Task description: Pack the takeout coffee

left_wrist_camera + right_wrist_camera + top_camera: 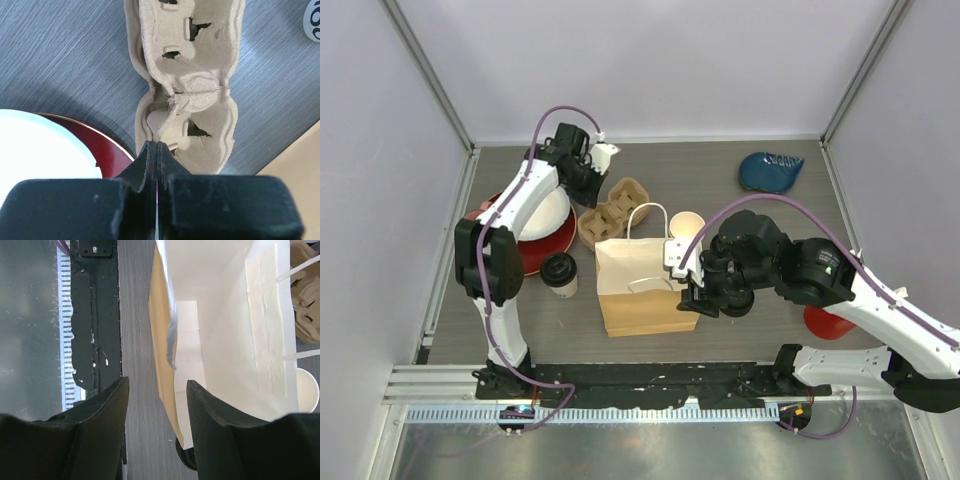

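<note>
From above, a black-lidded takeout coffee cup (560,272) is standing upright on the tabletop (710,165), just left of the paper bag (640,290). In the left wrist view, the left tool (156,145) is sitting nearly shut, seemingly pinching the near rim of the cup carrier (185,75). In the right wrist view, the right tool (157,382) is partly open beside the bag's open mouth. The cup looks light and crushable, so it is calling for a gentle grip around its paper wall, below the lid.

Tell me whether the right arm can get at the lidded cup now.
Probably not directly: the paper bag stands between the open right claw and the lidded cup; it would have to go over or around.
</note>
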Tool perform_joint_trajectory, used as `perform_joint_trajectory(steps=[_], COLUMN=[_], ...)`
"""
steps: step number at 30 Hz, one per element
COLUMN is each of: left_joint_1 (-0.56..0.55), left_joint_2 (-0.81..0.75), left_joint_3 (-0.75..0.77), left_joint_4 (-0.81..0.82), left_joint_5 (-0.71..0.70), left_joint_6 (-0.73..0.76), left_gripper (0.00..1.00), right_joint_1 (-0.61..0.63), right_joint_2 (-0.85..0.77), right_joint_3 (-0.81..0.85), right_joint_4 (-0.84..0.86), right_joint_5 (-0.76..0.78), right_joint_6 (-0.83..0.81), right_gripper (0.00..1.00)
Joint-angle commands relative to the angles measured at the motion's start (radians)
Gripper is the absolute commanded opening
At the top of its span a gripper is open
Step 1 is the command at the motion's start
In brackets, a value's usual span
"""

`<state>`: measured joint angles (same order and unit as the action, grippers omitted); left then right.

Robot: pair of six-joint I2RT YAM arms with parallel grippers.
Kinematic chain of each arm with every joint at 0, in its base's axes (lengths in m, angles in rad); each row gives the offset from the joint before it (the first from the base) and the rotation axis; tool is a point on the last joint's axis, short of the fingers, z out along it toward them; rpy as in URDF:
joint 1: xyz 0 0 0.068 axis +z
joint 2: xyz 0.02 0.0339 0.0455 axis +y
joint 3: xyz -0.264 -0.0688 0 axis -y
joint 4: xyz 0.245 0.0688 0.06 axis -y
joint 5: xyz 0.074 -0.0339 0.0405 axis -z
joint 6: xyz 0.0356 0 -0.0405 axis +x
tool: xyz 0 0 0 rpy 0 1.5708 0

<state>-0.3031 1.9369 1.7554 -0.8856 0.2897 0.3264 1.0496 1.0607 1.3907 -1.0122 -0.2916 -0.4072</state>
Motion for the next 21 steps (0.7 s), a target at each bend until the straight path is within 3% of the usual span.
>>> perform_joint_trajectory(steps=[1, 13, 21], left_joint_1=[-0.002, -0.002, -0.002], left_joint_2=[-0.079, -0.127, -0.164], left_joint_3=[-0.019, -0.028, -0.022], left_joint_4=[0.030, 0.054, 0.056], left_joint_5=[0.019, 0.012, 0.008], left_joint_6=[0.008, -0.004, -0.012], left_gripper=[0.00, 0.00, 0.00], right_joint_1=[-0.002, -0.003, -0.002], right_joint_2=[-0.027, -0.051, -0.054], right_joint_3=[0.071, 0.091, 0.163], right_joint_4=[0.023, 0.066, 0.181], right_joint_5=[-0.037, -0.030, -0.035], right_joint_6=[0.031, 0.050, 0.097], right_gripper=[0.56, 0.56, 0.56])
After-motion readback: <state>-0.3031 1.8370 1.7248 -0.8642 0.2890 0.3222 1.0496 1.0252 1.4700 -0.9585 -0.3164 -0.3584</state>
